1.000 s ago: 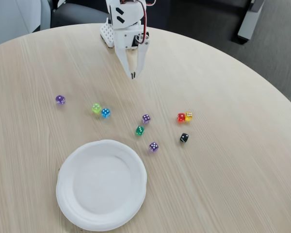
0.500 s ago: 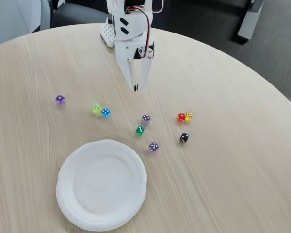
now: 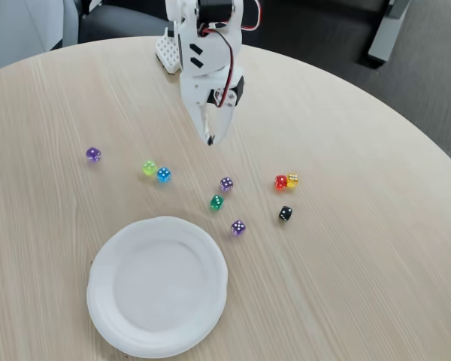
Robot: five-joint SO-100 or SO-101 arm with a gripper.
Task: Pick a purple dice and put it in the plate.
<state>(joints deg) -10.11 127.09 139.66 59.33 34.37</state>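
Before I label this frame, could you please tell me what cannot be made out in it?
- Gripper, fixed view: fingertips are close together; whether they are fully shut is too small to tell.
- Plate: its near rim is cut off by the bottom edge.
- Arm base: cut off by the top edge.
- Two light-purple dice: too small to tell which one is targeted.

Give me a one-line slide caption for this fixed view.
Closed gripper hovers above scattered dice, two light-purple dice below it, white plate empty.
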